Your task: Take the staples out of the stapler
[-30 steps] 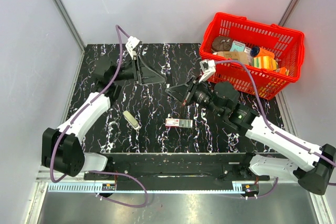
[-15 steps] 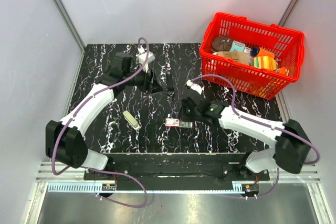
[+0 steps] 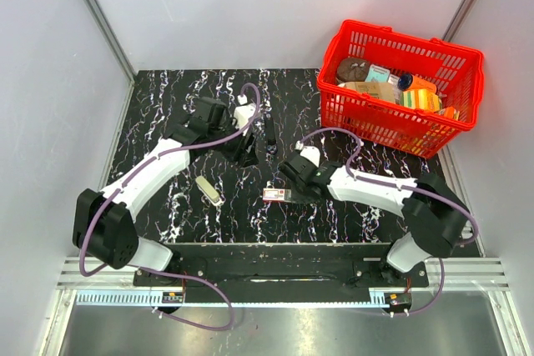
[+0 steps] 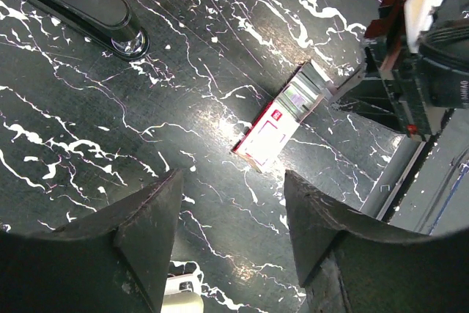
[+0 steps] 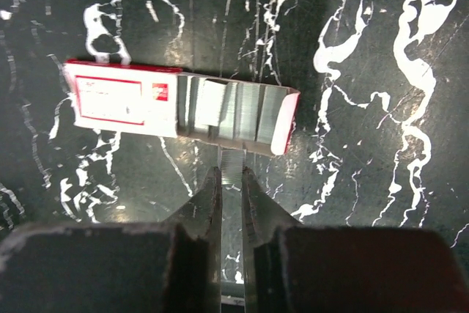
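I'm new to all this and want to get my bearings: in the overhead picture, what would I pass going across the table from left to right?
A small pale oblong object, the staple box, the red basket.

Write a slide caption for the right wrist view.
Right gripper pinches a staple strip beside the open staple box.

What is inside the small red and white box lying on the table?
The box is slid partly open. Its exposed tray holds silvery staple strips. What lies further in, under the red and white cover, is hidden and cannot be seen.
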### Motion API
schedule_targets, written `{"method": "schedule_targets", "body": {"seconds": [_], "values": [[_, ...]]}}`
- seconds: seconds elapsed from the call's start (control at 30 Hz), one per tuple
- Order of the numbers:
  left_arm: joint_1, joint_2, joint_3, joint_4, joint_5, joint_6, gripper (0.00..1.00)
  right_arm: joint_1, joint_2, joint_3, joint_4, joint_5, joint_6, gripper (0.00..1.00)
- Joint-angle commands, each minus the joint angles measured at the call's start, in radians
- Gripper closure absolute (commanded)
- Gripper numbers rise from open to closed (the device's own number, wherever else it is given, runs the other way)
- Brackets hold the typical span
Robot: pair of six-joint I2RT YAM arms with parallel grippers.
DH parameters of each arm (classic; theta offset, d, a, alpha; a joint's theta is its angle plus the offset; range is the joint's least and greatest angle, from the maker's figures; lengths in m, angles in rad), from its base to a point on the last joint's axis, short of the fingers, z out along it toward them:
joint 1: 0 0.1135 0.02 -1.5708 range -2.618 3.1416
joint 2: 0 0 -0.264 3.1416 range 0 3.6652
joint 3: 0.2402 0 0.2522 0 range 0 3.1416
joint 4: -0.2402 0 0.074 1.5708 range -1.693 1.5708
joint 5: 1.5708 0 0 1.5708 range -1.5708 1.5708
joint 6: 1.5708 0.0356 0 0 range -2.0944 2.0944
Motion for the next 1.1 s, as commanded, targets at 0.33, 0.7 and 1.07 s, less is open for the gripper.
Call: {"method": "schedule_targets", "body": {"seconds": [0.33,0.7,1.07], "values": [[-0.027,0.0,0.011,0.008,-0.026,0.025,0.39,0.008,0.062,0.071,-0.03,0.087,-0.026,1.0],[-0.032,-0.008,0.009,0.008,-0.02,0.022,0.4,0.008,0.103,0.1,-0.061,0.095,-0.032,1.0],[-0.033,-0.013,0.008,0.005,-0.018,0.021,0.4,0.005,0.114,0.103,-0.072,0.095,-0.031,0.96]]}}
